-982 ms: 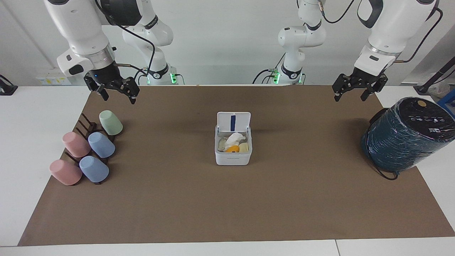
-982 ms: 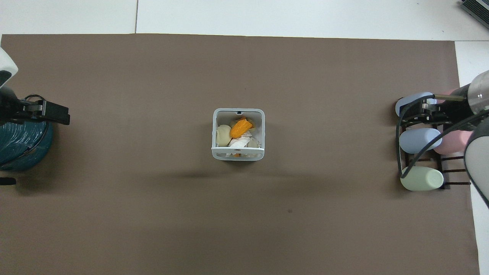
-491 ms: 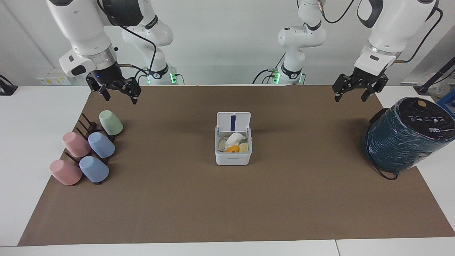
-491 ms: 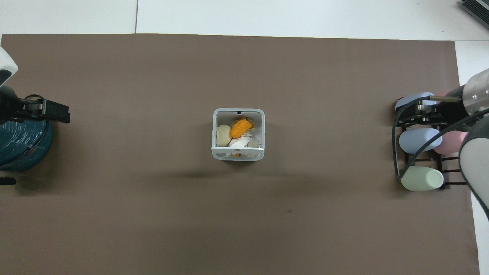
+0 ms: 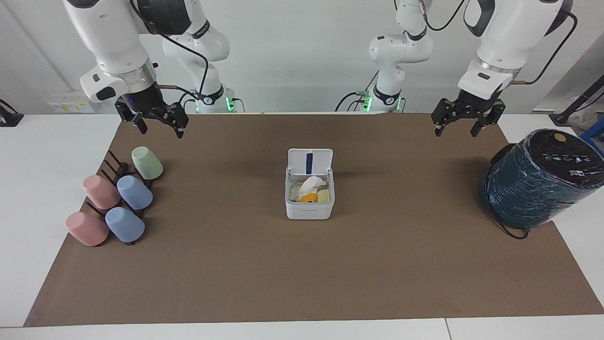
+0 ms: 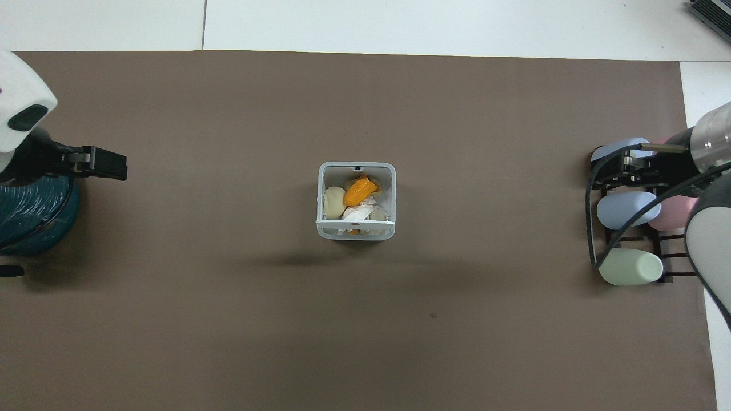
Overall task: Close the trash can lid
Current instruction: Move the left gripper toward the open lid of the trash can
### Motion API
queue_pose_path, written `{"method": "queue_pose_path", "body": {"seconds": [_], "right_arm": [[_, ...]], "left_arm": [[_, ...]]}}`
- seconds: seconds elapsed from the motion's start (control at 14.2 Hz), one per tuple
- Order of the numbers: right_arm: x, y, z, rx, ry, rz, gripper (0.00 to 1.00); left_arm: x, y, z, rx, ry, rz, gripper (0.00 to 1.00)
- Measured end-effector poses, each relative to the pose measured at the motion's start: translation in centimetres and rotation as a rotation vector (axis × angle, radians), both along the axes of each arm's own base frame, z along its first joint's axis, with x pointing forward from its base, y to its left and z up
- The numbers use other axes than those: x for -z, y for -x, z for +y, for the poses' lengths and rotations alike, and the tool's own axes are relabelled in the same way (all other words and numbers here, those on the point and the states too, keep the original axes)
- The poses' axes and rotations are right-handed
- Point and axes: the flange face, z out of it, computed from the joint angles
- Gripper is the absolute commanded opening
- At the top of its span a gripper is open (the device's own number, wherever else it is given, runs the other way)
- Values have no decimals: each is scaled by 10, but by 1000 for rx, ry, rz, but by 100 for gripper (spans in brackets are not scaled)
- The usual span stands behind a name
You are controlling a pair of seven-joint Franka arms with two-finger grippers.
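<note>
Grippers first: from my remote station I see the left gripper (image 5: 462, 125) raised over the brown paper mat (image 5: 401, 264) at the left arm's end of the table, its two black fingers spread wide and holding nothing. It hangs beside the large dark teal wrapped cylinder (image 5: 538, 179), which stands at the mat's edge, and apart from it. The right gripper (image 5: 158, 125) hangs over the mat at the right arm's end, fingers likewise parted and empty, above the dark wire rack (image 5: 115, 172) that carries five plastic cups lying on their sides: one pale green cup (image 5: 146, 162), two blue cups (image 5: 134, 192) and two pink cups (image 5: 100, 191).

Well apart from both grippers, at the middle of the mat, sits the small white square plastic trash can (image 5: 309, 210) with rounded corners and a grey rim. Its flat white hinged lid (image 5: 310, 162) stands upright on the edge nearer the robots, the blue strip on its underside showing in the facing view. Inside I make out crumpled white paper (image 6: 357, 213), an orange scrap (image 6: 358, 191) and a cream-coloured lump (image 6: 332, 203). Neither gripper touches the bin or its lid.
</note>
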Motion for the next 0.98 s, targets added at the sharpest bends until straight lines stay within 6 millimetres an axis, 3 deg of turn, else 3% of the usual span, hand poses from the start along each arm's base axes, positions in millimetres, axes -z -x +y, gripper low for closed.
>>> {"method": "queue_pose_path", "body": {"seconds": [0.07, 0.21, 0.35, 0.49, 0.77, 0.98], "right_arm": [[0, 0, 0, 0, 0, 0, 100], [0, 0, 0, 0, 0, 0, 100], [0, 0, 0, 0, 0, 0, 100], [0, 0, 0, 0, 0, 0, 100], [0, 0, 0, 0, 0, 0, 100], [0, 0, 0, 0, 0, 0, 100]], "left_arm": [[6, 3, -21, -7, 8, -17, 100], [27, 20, -69, -20, 23, -37, 63], [51, 49, -110, -13, 29, -34, 39], [74, 81, -146, 27, 21, -10, 34], [112, 128, -205, 43, 13, 25, 33], [141, 140, -239, 0, 59, -11, 34]]}}
